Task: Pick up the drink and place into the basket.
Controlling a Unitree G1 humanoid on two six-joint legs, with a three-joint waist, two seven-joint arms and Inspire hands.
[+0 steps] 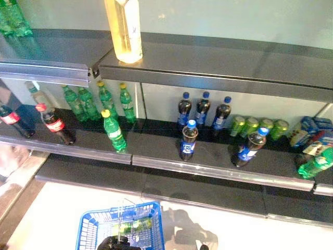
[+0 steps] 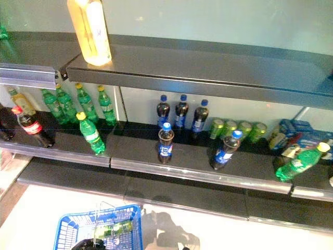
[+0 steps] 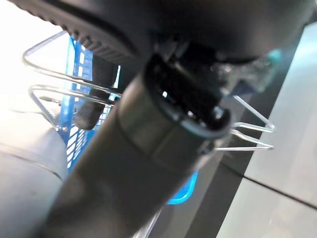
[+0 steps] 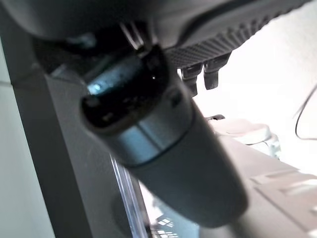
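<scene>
A blue wire-handled basket (image 1: 91, 229) hangs low in front of the shelves, with a green bottle (image 1: 134, 225) lying on its side inside. My left hand (image 1: 117, 243) is at its near rim. In the left wrist view a finger (image 3: 88, 113) is curled under the wire handles (image 3: 54, 74). My right hand (image 4: 205, 74) hangs low to the right, away from the shelves, its fingers relaxed and holding nothing. Drinks stand on the middle shelf: green bottles (image 1: 113, 131), blue-capped dark bottles (image 1: 188, 140) and red-capped cola bottles (image 1: 54, 124).
A tall yellow bottle (image 1: 125, 28) stands on the upper shelf. Green cans (image 1: 258, 126) and blue cartons (image 1: 312, 130) sit at the back right, and a green bottle (image 1: 316, 164) stands upright at the far right. The shelf's front edge (image 1: 208, 172) juts out above the basket.
</scene>
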